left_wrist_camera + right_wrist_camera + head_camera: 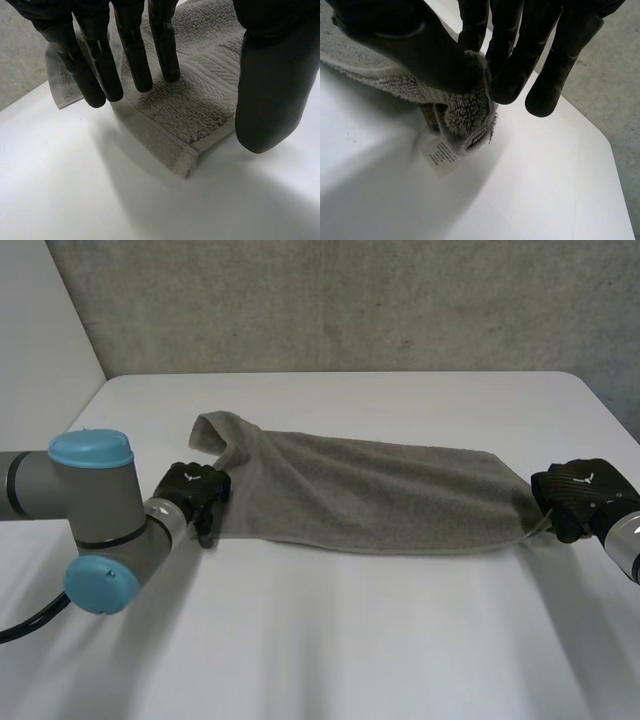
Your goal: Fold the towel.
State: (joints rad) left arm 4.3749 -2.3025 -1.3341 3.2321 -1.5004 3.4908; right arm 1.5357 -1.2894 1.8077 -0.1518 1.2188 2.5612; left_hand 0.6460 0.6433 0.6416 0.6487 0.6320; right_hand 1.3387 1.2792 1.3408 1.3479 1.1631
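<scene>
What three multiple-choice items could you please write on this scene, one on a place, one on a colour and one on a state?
1. Where is the left hand on the grey terry-cloth towel? A its middle; B its near left corner; C its right end.
2. What colour is the flat table top? A white; B green; C black.
3. What is the right hand doing? A lying open on bare table; B holding a cup; C pinching the towel's end.
B, its straight fingers lie over that corner; A, the bare surface is white; C, thumb and fingers close on the cloth by its small white label.
</scene>
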